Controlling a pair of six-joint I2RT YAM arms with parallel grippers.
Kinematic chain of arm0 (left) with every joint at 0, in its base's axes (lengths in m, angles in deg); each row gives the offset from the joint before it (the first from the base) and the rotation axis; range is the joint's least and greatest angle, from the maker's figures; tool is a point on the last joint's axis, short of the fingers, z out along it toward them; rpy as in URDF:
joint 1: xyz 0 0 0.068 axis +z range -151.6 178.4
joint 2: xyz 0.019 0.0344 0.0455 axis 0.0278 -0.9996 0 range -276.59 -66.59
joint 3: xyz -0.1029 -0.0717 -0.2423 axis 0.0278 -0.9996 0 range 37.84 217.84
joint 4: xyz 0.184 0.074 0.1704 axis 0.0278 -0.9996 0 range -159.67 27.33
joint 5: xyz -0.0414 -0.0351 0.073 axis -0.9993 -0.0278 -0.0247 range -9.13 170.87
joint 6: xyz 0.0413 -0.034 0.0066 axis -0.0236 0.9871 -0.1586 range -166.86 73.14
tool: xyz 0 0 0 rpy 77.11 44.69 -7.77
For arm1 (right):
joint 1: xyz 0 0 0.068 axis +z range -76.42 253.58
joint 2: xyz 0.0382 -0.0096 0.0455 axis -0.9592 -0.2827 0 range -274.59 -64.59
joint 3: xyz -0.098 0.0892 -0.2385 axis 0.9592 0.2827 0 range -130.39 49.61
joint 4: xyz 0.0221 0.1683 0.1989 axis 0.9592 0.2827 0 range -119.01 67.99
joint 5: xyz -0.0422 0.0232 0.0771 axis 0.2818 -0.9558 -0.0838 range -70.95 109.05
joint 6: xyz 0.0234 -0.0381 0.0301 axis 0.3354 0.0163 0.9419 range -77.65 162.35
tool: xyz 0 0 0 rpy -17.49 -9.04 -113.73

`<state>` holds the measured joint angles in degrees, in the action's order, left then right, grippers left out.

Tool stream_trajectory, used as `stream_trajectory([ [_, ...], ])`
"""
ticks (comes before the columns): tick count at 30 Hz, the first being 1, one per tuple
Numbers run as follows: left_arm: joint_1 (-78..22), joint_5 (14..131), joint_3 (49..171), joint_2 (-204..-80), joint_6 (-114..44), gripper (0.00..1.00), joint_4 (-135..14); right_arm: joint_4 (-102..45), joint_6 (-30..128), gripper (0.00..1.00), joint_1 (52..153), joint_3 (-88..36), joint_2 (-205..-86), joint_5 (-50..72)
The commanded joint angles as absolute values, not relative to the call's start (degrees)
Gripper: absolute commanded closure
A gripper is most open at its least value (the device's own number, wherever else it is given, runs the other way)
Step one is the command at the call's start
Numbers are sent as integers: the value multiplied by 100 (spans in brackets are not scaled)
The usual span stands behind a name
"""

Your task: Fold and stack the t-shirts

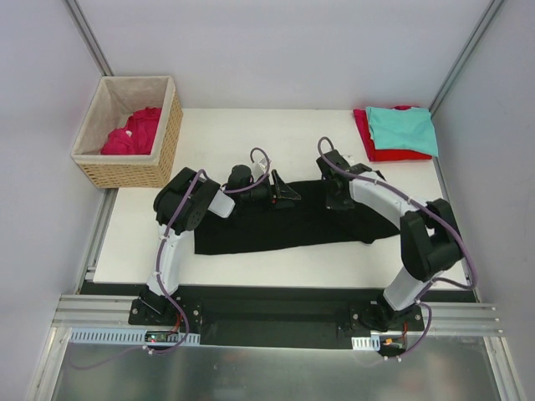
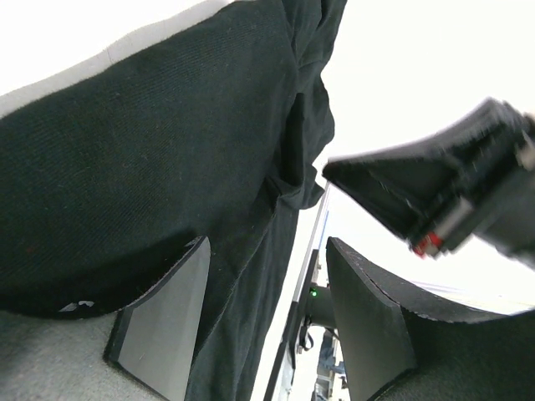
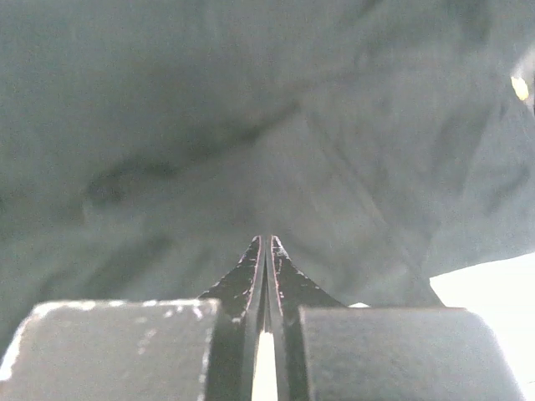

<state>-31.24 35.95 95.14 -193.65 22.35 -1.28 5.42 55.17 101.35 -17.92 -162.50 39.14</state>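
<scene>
a large black t-shirt (image 1: 276, 230) lies spread in a long band across the near half of the white worktop (image 1: 251, 134), reaching from near the left arm to near the right arm, its near edge close to the worktop's near edge. the left gripper (image 1: 288, 192) sits low over the far edge of this shirt, about midway along the worktop, pointing to the right. in the left wrist view its jaws stand apart around the left gripper (image 2: 267, 334). the black t-shirt (image 2: 150, 167) is bunched over and past the left-hand finger, and nothing is clamped between the two. the right gripper (image 1: 338, 200) is down on the far edge of the same shirt, just right of the left one. in the right wrist view the right gripper (image 3: 266, 242) has its fingertips pressed together, with the black t-shirt (image 3: 209, 125) filling the picture just beyond them. whether a fold is pinched there cannot be told. at the far right corner of the worktop a folded teal t-shirt (image 1: 405, 129) lies on top of a folded red t-shirt (image 1: 364, 134), whose left and near edges show beneath it. off the far left corner stands a wicker basket (image 1: 171, 117), with a crumpled crimson-pink t-shirt (image 1: 134, 134) inside it.
</scene>
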Motion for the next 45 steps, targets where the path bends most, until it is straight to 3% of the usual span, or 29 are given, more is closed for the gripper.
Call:
stream_trajectory([
  [1, -3165, 3578, 9427, -19254, 2100, 42, -158, 825, 5764, 100, 10337, -1386, -15513, 3944],
  [9, -3165, 3640, 9348, -19140, 2064, 42, -176, 966, 5914, 99, 10636, -1182, -15011, 4434],
  [19, -3165, 3623, 9119, -18973, 2003, 43, -159, 677, 5449, 99, 10408, -2342, -16389, 5025],
  [45, -3165, 3543, 9172, -19016, 2012, 43, -150, 166, 5281, 99, 9695, -2800, -17542, 4348],
])
